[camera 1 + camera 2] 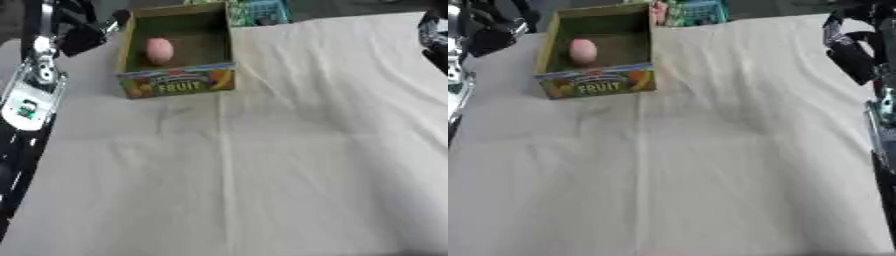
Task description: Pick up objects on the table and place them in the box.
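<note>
A table (289, 165) carries a creased pale cloth (262, 200) that covers nearly all of its top. A box (175, 86) marked FRUIT stands on the cloth just beside the left hand (83, 32), well apart from the right hand (852, 55) across the cloth.

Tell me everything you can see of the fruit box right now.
The box is an open-topped tray that looks like cardboard, with yellowish walls and a dark inside. Its front wall carries colourful fruit pictures and the word FRUIT. It stands upright on the white cloth at the back of the table, left of centre. One pink oval object lies inside, toward the left rear. Neither hand touches it; the left hand hangs just beside its left wall.
</note>
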Tool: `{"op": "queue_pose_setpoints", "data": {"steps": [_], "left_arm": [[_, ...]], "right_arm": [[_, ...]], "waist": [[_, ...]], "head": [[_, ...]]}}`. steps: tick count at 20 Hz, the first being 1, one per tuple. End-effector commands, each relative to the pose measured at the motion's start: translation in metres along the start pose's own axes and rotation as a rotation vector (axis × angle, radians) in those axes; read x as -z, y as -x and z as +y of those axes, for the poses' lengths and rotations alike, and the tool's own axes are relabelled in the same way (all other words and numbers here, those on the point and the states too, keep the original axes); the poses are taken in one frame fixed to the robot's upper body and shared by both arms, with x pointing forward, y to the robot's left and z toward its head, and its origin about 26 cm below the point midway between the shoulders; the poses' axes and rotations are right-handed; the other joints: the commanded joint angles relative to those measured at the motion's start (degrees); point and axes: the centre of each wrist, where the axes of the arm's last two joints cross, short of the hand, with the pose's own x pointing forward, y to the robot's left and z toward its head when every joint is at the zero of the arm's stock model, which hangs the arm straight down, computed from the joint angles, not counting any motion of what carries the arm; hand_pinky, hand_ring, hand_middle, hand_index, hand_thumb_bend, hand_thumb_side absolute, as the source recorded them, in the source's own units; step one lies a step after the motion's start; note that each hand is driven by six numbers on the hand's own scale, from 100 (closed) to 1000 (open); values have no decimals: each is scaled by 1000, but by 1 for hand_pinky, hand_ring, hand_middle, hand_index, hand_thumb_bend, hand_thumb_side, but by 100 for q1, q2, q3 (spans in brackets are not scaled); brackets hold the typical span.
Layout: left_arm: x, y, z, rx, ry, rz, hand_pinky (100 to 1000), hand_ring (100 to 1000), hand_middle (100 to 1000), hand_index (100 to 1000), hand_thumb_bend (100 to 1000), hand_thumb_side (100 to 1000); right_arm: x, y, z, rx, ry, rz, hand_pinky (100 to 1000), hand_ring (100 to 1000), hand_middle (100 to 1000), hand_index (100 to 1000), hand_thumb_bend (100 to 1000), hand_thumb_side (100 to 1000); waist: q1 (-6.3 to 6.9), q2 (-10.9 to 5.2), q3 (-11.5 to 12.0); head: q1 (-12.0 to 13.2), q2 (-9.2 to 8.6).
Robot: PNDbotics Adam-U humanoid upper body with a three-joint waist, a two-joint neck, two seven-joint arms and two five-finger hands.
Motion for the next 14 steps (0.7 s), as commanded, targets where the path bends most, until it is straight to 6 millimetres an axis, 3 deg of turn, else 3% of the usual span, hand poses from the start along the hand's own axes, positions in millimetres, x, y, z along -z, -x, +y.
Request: {"op": "queue_pose_setpoints", "data": {"steps": [1, 14], "left_arm": [[-7, -9, 17, -59, -29, -10, 527, 592, 614, 695, 731, 417], [-89, 8, 30, -234, 0, 72, 521, 579, 604, 691, 701, 384]], "right_arm": [[6, -8, -14, -13, 30, -32, 723, 877, 696, 895, 100, 522], [3, -6, -7, -3, 10, -26, 724, 877, 695, 895, 100, 521]], "waist": [[-23, -92, 27], [-45, -186, -9]], "head": [[-54, -90], [12, 37]]}}
